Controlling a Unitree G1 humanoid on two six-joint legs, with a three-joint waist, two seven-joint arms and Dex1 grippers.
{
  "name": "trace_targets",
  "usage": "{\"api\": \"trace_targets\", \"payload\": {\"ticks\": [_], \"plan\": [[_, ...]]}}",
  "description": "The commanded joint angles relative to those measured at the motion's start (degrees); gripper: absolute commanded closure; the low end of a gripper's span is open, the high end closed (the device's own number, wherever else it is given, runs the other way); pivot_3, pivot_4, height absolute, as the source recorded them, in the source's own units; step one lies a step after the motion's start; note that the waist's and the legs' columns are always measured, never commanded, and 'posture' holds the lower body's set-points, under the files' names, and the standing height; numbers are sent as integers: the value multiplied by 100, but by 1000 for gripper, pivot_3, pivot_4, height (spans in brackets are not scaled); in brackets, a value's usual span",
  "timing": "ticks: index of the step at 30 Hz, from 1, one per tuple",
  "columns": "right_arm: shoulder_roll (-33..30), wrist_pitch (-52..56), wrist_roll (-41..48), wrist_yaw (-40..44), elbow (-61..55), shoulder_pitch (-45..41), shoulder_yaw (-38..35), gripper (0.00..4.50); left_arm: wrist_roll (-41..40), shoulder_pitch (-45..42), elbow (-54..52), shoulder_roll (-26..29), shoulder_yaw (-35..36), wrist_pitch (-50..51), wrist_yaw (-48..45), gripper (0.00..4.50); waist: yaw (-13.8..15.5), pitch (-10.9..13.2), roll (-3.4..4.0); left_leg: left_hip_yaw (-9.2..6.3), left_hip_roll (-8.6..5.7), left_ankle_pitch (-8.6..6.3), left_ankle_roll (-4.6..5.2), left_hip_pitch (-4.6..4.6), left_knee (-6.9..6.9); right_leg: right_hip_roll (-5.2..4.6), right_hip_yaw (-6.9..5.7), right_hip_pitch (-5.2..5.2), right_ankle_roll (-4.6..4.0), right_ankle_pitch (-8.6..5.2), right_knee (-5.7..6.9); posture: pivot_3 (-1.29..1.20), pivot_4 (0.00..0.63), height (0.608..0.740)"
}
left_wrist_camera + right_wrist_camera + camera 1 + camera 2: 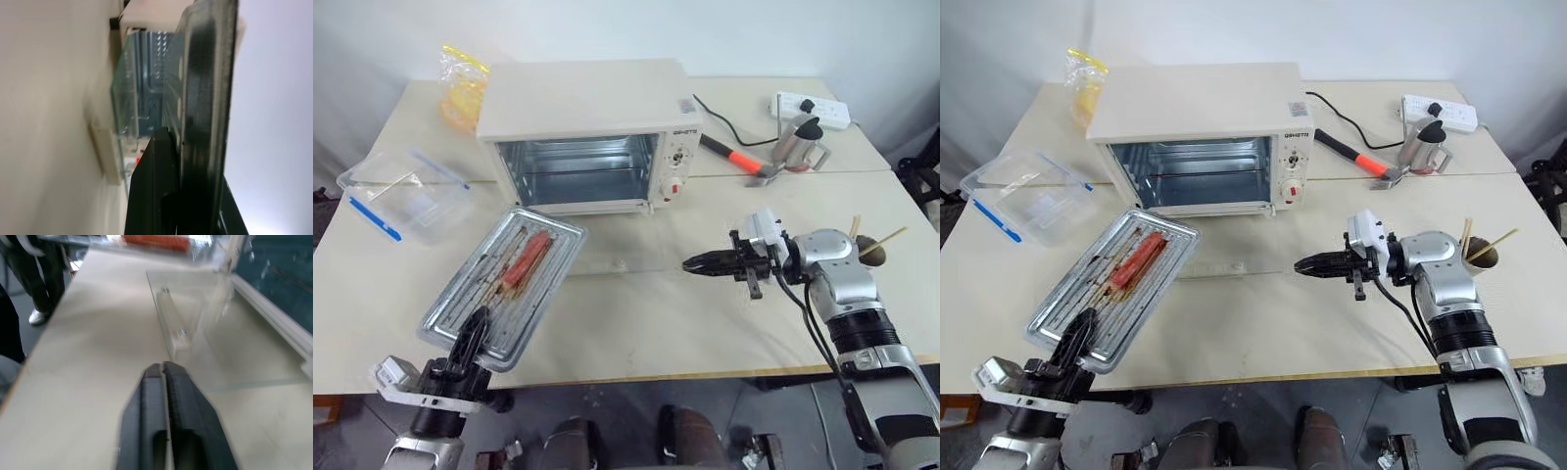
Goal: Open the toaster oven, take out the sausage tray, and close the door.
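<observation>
The cream-white toaster oven (582,108) stands at the back middle of the table with its cavity open. Its glass door (612,245) lies flat on the table in front, and its bar handle (171,325) appears in the right wrist view. The silvery, stained sausage tray (460,304) is out of the oven, front left, tilted, with one red sausage (527,259) on it. My left gripper (475,328) is shut on the tray's near edge. My right gripper (692,263) is shut and empty, pointing left, just right of the door's front edge.
A clear plastic container (406,196) with a blue-edged lid sits at the left, a yellow bag (460,88) behind it. A hammer (739,157), a small kettle (798,145) and a power strip (813,108) lie back right. A cup of sticks (876,245) stands right. A person's legs (24,284) are beside the table.
</observation>
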Motion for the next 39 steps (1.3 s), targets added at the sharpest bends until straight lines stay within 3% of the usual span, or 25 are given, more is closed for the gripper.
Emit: {"api": "trace_targets", "payload": {"ticks": [1, 7, 16, 25, 39], "plan": [[112, -199, -16, 390, 232, -154, -48, 4475, -65, 432, -307, -60, 94, -293, -306, 4500, 8, 0, 0, 1, 3, -3, 0, -3, 0, 5, -1, 0, 0, 0, 3, 0, 150, 740], [370, -708, -242, 456, 869, -229, 171, 4475, -65, 774, -530, -307, -1, -751, -419, 4500, 6, 0, 0, 12, 3, -23, 10, -6, 2, 13, -1, 4, 1, 0, -18, 0, 150, 740], [699, -2029, -943, 434, 2774, -735, 254, 4475, -65, 1301, -746, -790, -61, -1386, -660, 4500, 19, 2, 4, -2, 9, -29, 16, -3, 46, 19, -1, 27, 0, 5, -39, 0, 150, 740], [1462, -1864, -821, 25, 3187, -1392, -248, 4475, -65, 1511, -474, -1090, -117, -1707, -1022, 4500, -44, 5, 11, 4, 72, -46, -7, -5, 84, 74, 11, 31, -36, 21, -43, 0, 150, 740], [1730, -1341, -693, 137, 3183, -2217, -788, 4475, -65, 1814, -174, -1378, 19, -1887, -1431, 4500, -13, 18, 32, 18, 99, -57, -21, -12, 88, 93, 7, 11, -56, 10, -27, 0, 150, 740]]}}
